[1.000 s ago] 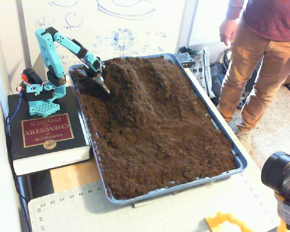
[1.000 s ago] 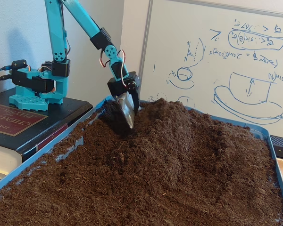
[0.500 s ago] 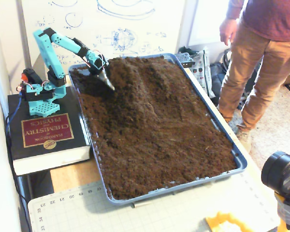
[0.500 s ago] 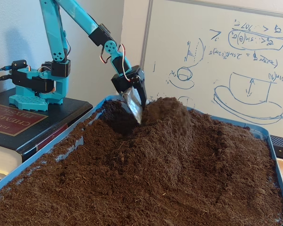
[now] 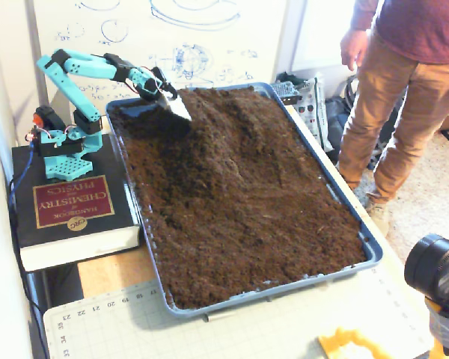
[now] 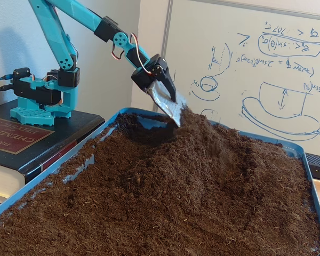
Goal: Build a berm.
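Both fixed views show the berm (image 5: 209,123) (image 6: 213,154) already raised at the far, arm-side end of the blue tray (image 5: 370,250), the nearer soil still flat. The hand (image 5: 178,109) (image 6: 173,109) carries a metal scoop blade at the ridge; whether it is clamped I cannot tell.

White whiteboard with blue marker sketches (image 6: 266,80) on far wall; pale speckled floor (image 5: 426,194) at right; daylight, soft.
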Robot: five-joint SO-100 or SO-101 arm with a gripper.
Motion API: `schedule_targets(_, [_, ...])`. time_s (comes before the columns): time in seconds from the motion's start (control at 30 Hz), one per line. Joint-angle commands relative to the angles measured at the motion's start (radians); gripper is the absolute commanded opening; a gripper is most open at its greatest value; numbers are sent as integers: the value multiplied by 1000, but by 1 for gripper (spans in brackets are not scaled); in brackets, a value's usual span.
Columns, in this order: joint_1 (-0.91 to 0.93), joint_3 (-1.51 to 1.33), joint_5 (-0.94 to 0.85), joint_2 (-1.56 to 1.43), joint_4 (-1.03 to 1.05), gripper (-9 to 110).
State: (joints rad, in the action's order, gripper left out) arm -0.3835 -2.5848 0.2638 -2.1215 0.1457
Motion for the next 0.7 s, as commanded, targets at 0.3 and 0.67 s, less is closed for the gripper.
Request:
schedule_targets(0.3, [-6,-120,103,-321,-9,0])
schedule_targets(0.67, [83,-383,-212,-362,-8,0])
